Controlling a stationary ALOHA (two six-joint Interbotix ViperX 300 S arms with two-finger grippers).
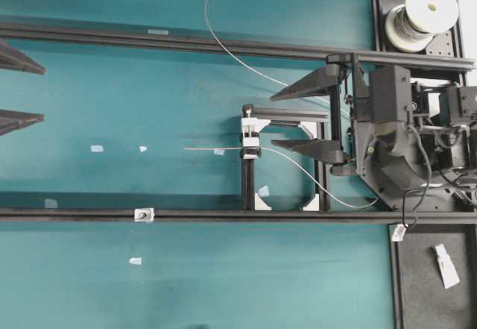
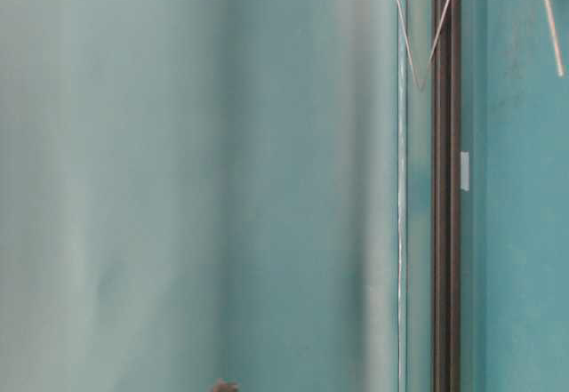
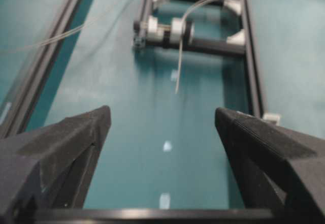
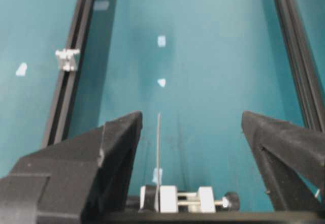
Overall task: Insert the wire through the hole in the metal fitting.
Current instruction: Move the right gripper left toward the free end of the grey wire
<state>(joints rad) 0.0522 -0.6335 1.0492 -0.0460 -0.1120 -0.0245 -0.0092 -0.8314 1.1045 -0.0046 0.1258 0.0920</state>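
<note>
Overhead: right gripper [image 1: 307, 116] sits right of centre, jaws spread wide, nothing between them; upper finger points left above the small black frame [image 1: 285, 113], lower finger lies over the frame's interior. Left gripper [image 1: 16, 90] only shows as two finger tips at the far left edge, also spread apart, holding nothing.

The wire [image 1: 223, 53] comes off the spool [image 1: 422, 16] at top right, loops up and left over the teal table [image 1: 149, 284], curves back down under the right gripper, then sweeps from lower right up to the white bracket w/ black clamp [image 1: 251, 136] on the frame's left post. It passes through that clamp and its free end sticks out straight to the left, lying just over the table, tip near a white tape scrap [image 1: 143, 149].

The metal fitting [image 1: 142, 214] sits on the lower long black rail [image 1: 74, 214], left of the frame, well apart from the wire tip and from both grippers. No wire through it.

Right wrist view: wire end [image 4: 159, 153] runs away from the clamp [image 4: 177, 199] btwn the open fingers [image 4: 117, 148]; fitting [image 4: 67, 58] on the rail at left.

Left wrist view: open fingers [image 3: 76, 137], wire end [image 3: 179, 66] hanging off the clamp far ahead.

Table-level view: mostly blur, only rail and thin wire strands [image 2: 404, 28] at top.
</note>
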